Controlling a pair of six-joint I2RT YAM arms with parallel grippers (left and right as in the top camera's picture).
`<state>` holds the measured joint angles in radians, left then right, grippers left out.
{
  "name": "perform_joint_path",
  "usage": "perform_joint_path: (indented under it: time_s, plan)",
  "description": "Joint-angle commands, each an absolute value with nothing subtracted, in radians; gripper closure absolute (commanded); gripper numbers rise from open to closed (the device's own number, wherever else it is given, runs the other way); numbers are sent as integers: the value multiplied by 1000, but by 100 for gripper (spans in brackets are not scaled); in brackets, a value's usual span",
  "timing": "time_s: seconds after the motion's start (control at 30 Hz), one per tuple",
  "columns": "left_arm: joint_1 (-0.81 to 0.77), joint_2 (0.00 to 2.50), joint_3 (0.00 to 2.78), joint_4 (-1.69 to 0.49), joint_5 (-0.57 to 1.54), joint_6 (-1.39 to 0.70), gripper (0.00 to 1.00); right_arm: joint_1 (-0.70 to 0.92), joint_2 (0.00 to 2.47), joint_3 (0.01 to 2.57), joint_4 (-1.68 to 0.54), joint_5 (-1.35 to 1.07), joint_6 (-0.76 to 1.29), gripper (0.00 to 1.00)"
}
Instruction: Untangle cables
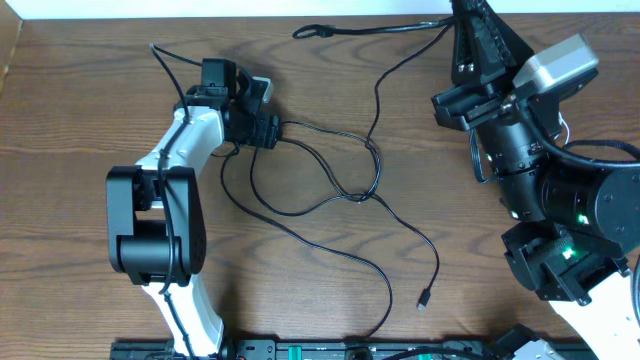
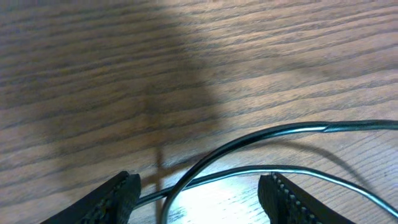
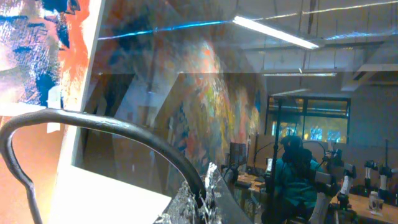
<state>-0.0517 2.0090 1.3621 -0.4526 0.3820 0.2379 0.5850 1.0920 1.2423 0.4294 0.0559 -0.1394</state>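
**Operator:** What do we count on the table [image 1: 90,200], working left to right?

**Technician:** We count two arms and two grippers. Of the black cables [image 1: 300,212] we trace at least two. Where they cross near the table's centre, we cannot separate them further. We see one plug end [image 1: 422,299], at 5 o'clock from that crossing.

**Operator:** How do we read the left arm [image 1: 165,200]?

**Technician:** It rises from the 6 o'clock edge and bends toward 1 o'clock, with the left gripper [image 1: 268,128] low over the wood. In the wrist view its fingertips [image 2: 115,196] stand well apart. Two black strands pass through the gap. We cannot tell whether the lower strand touches the left pad. The jaws clamp nothing.

**Operator:** And the right arm [image 1: 540,160]?

**Technician:** It reaches from the 4 o'clock corner toward 11 o'clock and ends at the 12 o'clock edge. The right gripper [image 3: 200,202] is closed tight on one black cable, which arcs up and toward 9 o'clock from the jaws. Its wrist camera looks out over the room, not down at the table. From overhead, the held cable runs toward 9 o'clock along the far edge to a small loop [image 1: 312,31]. Another run drops toward 6 o'clock into the crossing.
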Motion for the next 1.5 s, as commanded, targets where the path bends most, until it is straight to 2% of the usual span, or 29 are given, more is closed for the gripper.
perform_joint_path:
  time_s: [0.0, 0.5, 0.67, 0.83, 0.97, 1.03, 1.2, 1.47]
  plan:
    - [-63, 2022, 1352, -446, 372, 254, 40, 582, 1084, 1249, 430, 49, -147, 99]
    - [-63, 2054, 1339, -420, 302, 254, 44, 582, 1084, 1249, 434, 41, -147, 99]
    - [-63, 2055, 1339, -420, 302, 253, 60, 582, 1084, 1249, 433, 42, -147, 99]
    - [-63, 2055, 1339, -421, 302, 249, 69, 582, 1084, 1249, 433, 42, -147, 99]
    - [-63, 2055, 1339, -421, 302, 249, 87, 582, 1084, 1249, 432, 42, -147, 99]
    - [-63, 2055, 1339, -420, 302, 248, 92, 582, 1084, 1249, 432, 42, -147, 99]
    - [-61, 2055, 1339, -409, 300, 48, 92, 582, 1084, 1249, 462, 42, -97, 99]
    - [-8, 2055, 1339, -432, 190, -88, 92, 581, 1014, 1249, 614, 41, -83, 99]
